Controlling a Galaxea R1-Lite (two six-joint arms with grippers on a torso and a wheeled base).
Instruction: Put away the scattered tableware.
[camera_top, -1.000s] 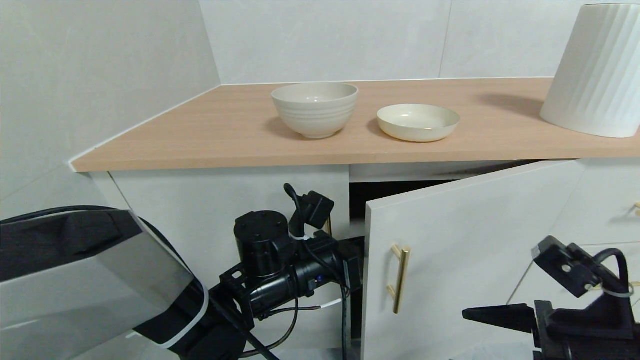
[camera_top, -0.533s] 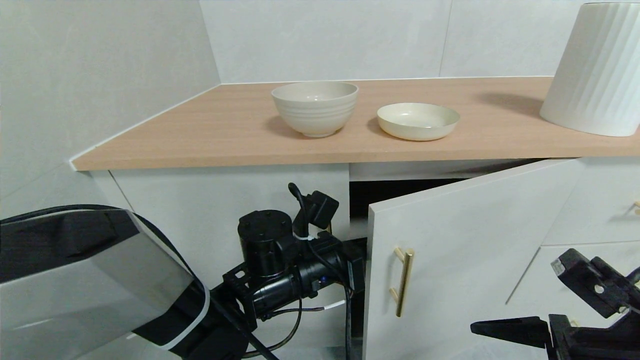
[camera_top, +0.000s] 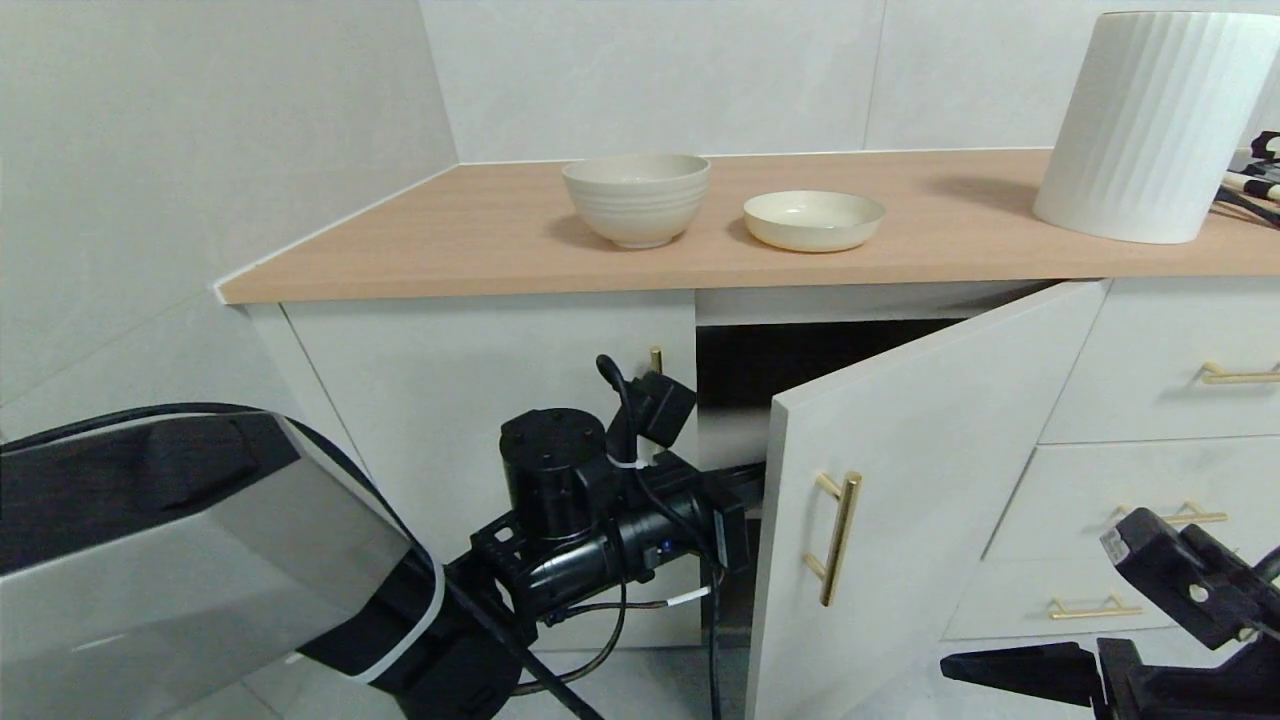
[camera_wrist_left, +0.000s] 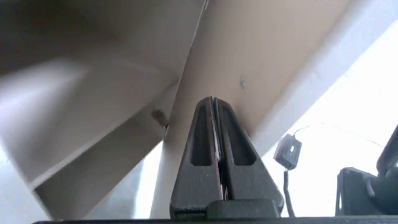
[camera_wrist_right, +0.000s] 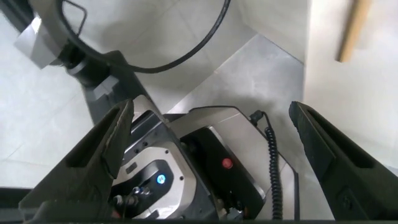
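The ribbed cream ceramic bowl (camera_top: 637, 198) and shallow cream dish (camera_top: 813, 219) sat apart on the far wooden countertop (camera_top: 450, 250), well above the 2 grippers. The left gripper (camera_wrist_left: 212, 102), fingers pressed together, was low beside the open white cabinet door (camera_top: 930, 420). The right gripper (camera_wrist_right: 211, 107), spread wide, hung near right.
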